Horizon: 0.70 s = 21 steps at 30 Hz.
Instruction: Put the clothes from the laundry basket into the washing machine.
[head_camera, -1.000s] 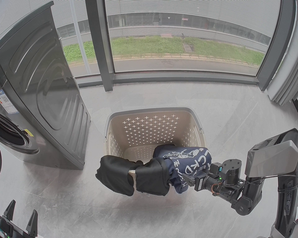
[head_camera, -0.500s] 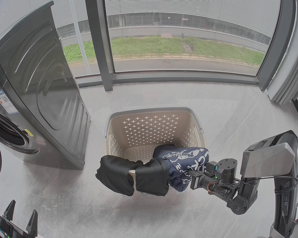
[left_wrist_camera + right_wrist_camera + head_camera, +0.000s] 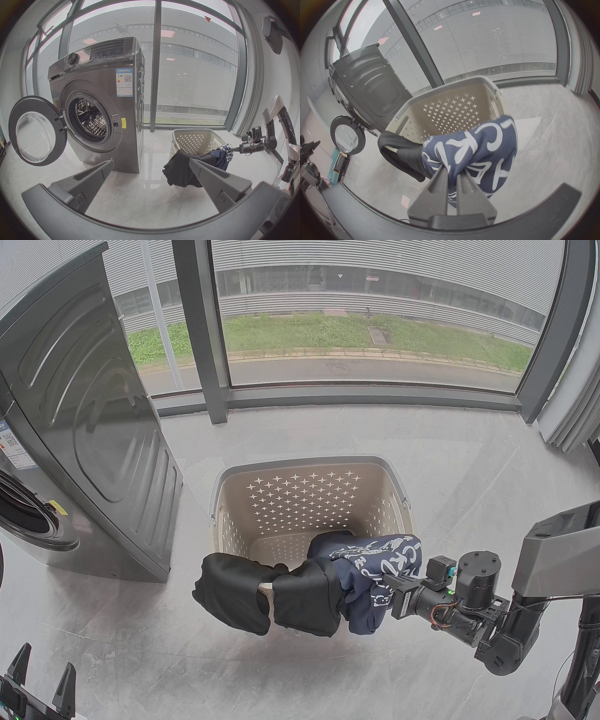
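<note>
Navy white-printed cloth (image 3: 375, 565) hangs over the beige star-perforated laundry basket (image 3: 312, 463) at the rim nearest you, frame centre. Your right tool (image 3: 452, 171) is closed on it, apparently pinching a fold. Left tool (image 3: 149, 162) gapes empty.

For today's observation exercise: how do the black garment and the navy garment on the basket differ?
Look: the black garment is plain; the navy garment carries white print.
Hold: the right tool is shut on the navy garment; nothing grips the black garment.
Place: the black garment hangs on the washer's side of the navy garment.
Shared: both drape over the near rim of the basket.
</note>
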Tool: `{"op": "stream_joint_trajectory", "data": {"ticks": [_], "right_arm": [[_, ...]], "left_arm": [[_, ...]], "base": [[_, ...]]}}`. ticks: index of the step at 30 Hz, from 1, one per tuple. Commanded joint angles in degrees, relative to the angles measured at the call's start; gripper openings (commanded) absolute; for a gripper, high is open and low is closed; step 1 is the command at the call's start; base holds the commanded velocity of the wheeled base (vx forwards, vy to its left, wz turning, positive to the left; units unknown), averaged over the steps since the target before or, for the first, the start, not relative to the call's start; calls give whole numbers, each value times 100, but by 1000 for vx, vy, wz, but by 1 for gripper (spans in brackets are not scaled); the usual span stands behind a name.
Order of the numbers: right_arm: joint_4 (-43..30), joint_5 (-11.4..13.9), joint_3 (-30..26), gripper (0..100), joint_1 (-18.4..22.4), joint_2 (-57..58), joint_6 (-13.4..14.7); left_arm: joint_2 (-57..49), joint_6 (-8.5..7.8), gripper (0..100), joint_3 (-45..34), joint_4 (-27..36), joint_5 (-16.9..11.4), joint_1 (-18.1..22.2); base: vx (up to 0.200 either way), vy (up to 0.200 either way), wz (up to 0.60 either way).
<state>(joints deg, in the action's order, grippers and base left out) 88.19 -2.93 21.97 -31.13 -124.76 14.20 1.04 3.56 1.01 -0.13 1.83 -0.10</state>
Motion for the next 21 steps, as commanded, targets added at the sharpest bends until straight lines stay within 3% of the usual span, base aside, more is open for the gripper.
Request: {"op": "stream_joint_trajectory", "data": {"ticks": [1, 5, 15, 21], "right_arm": [[23, -77, -184, 0, -147, 1085, -111], [14, -323, -228, 0, -253, 1595, -304], [-153, -323, 1, 0, -156, 2544, -1183], [-592, -463, -87, 0, -367, 3107, -1288]], "left_arm": [[-51, 4, 100, -92, -4, 2, 1], [-51, 4, 100, -92, -4, 2, 1], [-51, 4, 100, -92, -4, 2, 1], [-51, 4, 100, -92, -4, 2, 1]], "base": [[0, 0, 0], [0, 0, 0], [0, 0, 0], [0, 0, 0]]}}
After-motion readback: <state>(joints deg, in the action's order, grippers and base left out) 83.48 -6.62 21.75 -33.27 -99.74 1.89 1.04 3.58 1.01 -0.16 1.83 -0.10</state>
